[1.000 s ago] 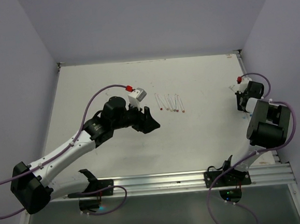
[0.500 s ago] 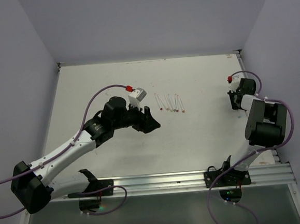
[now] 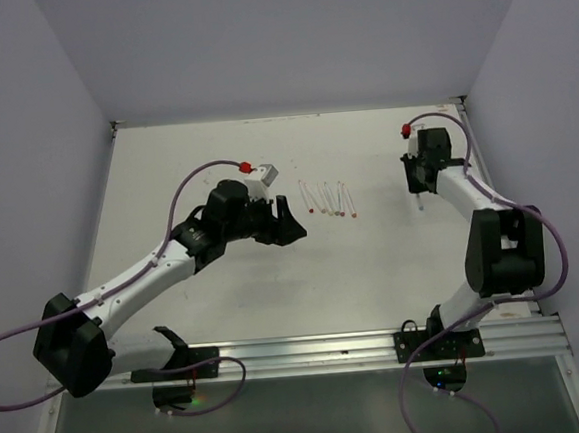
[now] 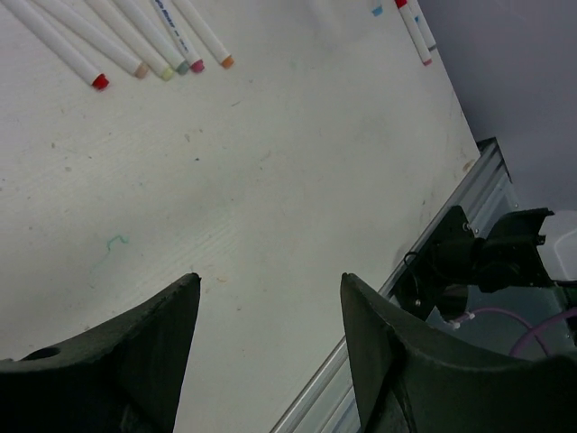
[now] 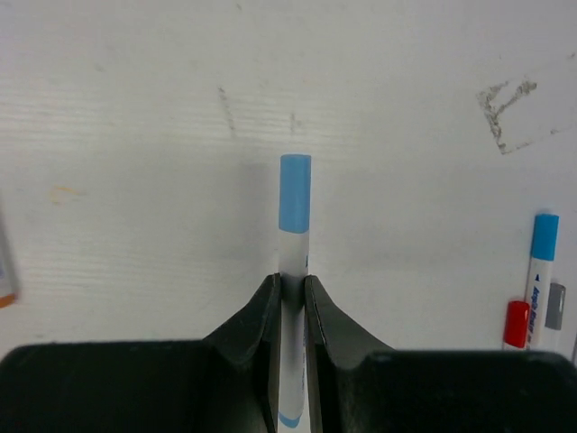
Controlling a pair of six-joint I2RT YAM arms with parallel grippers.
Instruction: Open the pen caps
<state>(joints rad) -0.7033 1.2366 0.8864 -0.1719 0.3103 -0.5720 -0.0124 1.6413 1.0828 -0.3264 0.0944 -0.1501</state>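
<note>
Tabletop [image 5: 135,90], blue-capped pen [image 5: 294,212] in right jaws

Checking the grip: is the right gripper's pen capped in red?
No, the right gripper pinches a white pen with a blue cap.

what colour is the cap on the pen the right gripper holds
The cap on that pen is light blue, clearest in the right wrist view.

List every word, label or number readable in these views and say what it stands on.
None reads clearly.
Blue lettering along the white plastic pen barrel with the blue cap, right wrist view: too blurred to read.
Blue print on one white pen barrel in the fanned row, left wrist view: too small to read.
</note>
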